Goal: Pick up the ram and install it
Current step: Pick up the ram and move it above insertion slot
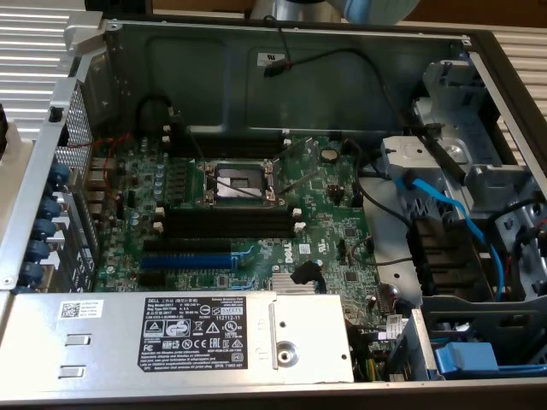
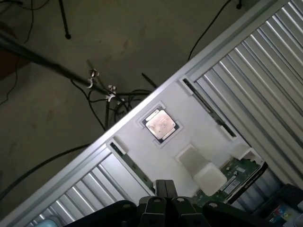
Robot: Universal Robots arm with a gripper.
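Note:
In the wrist view my gripper (image 2: pixel 165 184) has its two dark fingers pressed together, shut, with nothing between them. It hangs over a white tray (image 2: pixel 189 109) that lies on a ribbed metal surface. At the tray's edge, partly behind a white block (image 2: pixel 208 177), lies a green circuit board with a pale label; the long thin sticks in the tray's narrow slots look like the ram (image 2: pixel 238 174). The board is off to one side of the fingers and apart from them. In the exterior view the open computer case holds the motherboard (image 1: pixel 325 231) with its long black memory slots (image 1: pixel 226 224), which stand empty.
A processor chip (image 2: pixel 160 126) rests in a recess of the tray. On the motherboard sit the processor socket (image 1: pixel 241 182) and a blue expansion slot (image 1: pixel 184 260). A power supply (image 1: pixel 205 337) lies along the near side of the case, with blue cables (image 1: pixel 453 213) and drive bays on the exterior view's right.

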